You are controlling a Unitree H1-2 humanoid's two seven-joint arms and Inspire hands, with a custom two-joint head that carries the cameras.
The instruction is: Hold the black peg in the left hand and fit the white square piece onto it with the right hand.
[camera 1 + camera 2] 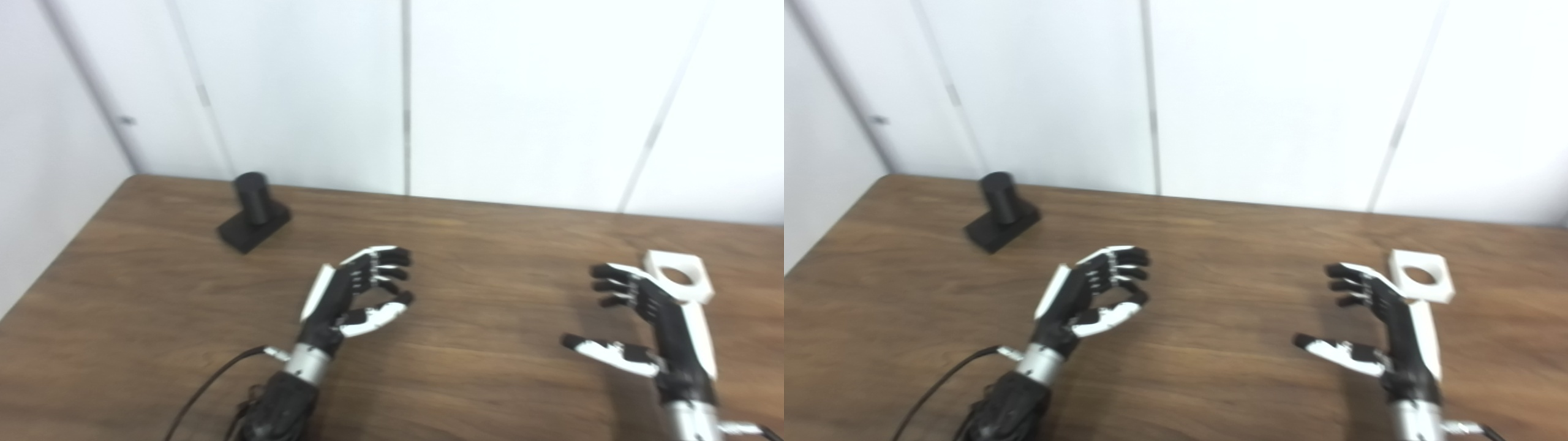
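Left eye view: a brown wood-grain table point(153, 294) meets white wall panels point(294, 92) split by grey seams. The black peg point(254, 211) stands upright on its base near the far left corner. The left hand point(355, 294), empty, fingers spread, hovers mid-table.

Right eye view: the right hand point(1372, 324), also empty and spread, sits just beside the white square piece point(1421, 277), lying flat on the table.

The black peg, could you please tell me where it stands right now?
The black peg stands upright on the table's far left part, near the wall, beyond and left of the open left robot hand.
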